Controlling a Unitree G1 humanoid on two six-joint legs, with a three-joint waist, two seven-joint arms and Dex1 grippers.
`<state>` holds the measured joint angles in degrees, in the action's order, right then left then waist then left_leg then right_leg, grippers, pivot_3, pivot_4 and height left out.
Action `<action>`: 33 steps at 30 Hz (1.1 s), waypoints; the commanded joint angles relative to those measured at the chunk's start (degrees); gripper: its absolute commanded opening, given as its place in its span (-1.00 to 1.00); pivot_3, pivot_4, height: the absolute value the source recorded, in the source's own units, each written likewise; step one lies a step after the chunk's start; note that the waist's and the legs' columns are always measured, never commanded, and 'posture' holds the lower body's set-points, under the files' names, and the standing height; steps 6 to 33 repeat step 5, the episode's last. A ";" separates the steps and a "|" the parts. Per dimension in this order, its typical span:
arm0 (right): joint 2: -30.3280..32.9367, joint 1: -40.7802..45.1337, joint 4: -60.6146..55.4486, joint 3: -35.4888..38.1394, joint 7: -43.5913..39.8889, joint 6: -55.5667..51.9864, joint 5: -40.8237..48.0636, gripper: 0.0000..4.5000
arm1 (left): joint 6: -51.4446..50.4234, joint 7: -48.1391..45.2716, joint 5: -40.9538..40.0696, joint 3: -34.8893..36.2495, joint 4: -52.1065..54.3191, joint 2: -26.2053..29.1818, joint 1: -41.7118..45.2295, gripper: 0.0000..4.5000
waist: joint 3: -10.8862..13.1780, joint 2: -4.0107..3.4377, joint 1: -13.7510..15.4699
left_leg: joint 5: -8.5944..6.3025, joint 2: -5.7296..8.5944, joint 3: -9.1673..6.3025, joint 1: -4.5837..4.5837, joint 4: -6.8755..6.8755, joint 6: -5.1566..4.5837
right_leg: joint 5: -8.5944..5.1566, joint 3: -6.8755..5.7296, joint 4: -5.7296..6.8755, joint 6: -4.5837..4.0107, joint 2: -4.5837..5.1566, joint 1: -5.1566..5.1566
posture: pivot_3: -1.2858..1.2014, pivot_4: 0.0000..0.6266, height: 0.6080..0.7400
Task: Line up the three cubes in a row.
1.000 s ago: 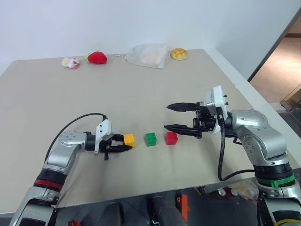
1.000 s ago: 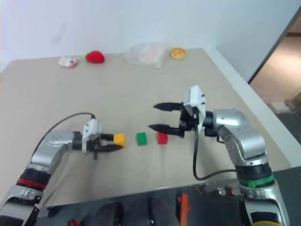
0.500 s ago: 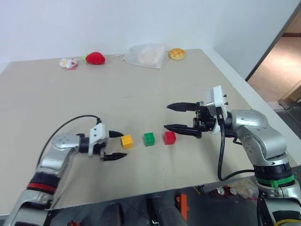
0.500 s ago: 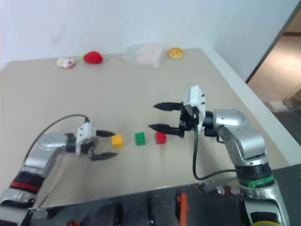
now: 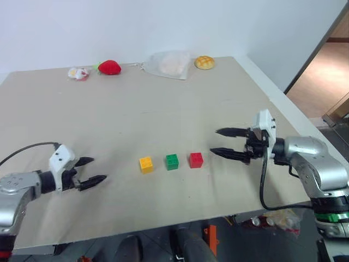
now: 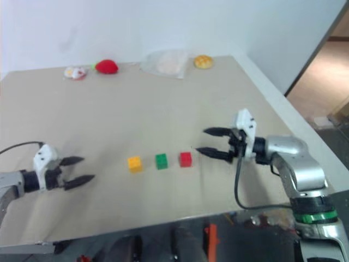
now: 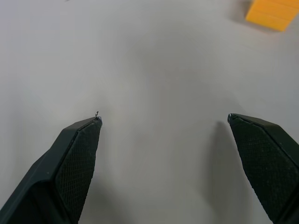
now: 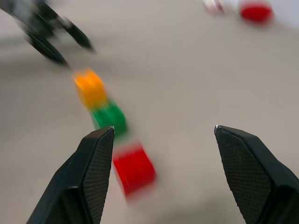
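Observation:
Three cubes stand in a straight row on the beige table [image 5: 163, 109], with small gaps between them: yellow-orange [image 5: 145, 164] on the left, green [image 5: 172, 161] in the middle, red [image 5: 196, 160] on the right. My left gripper [image 5: 92, 170] is open and empty, well to the left of the yellow-orange cube [image 7: 271, 13]. To the right of the red cube [image 8: 134, 169], my right gripper [image 5: 220, 142] is open with nothing between its fingers, pointing at the row. The green cube [image 8: 109, 117] and yellow-orange cube [image 8: 90, 88] line up beyond the red one in the right wrist view.
Along the table's far edge lie a red strawberry toy [image 5: 110, 67], a small wrapped item [image 5: 79, 72], a clear plastic bag [image 5: 170, 64] and a bun-like toy [image 5: 205, 62]. The table's right edge drops off to the floor [image 5: 327, 76].
My left gripper opened, let go of the yellow-orange cube and drew back far to the left. My right gripper moved right and lower, away from the red cube. The cubes stay in their row.

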<state>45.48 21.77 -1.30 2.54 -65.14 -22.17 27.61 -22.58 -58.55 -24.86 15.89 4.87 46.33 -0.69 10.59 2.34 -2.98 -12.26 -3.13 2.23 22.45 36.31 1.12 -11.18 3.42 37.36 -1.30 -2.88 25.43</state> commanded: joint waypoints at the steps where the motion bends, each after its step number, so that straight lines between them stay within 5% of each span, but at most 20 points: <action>1: 1.30 -1.87 3.61 2.51 0.23 3.16 -2.27 0.58 | -4.34 2.81 -4.36 4.43 7.04 -0.29 -1.89 0.99 | 0.00 0.00 0.08 | 0.00 0.02 0.00 0.00 0.01 0.00 | 0.01 0.01 0.00 0.01 0.00 0.00 | 0.03 -0.52 1.00; 33: 0.23 -4.00 6.17 1.74 0.96 4.47 -3.81 0.58 | -7.23 4.77 -6.35 3.60 10.24 -1.78 -4.08 0.99 | 0.00 0.00 0.07 | 0.00 0.10 0.03 -0.04 0.03 0.00 | 0.02 0.07 0.00 0.04 0.05 -0.02 | 0.03 -0.52 1.00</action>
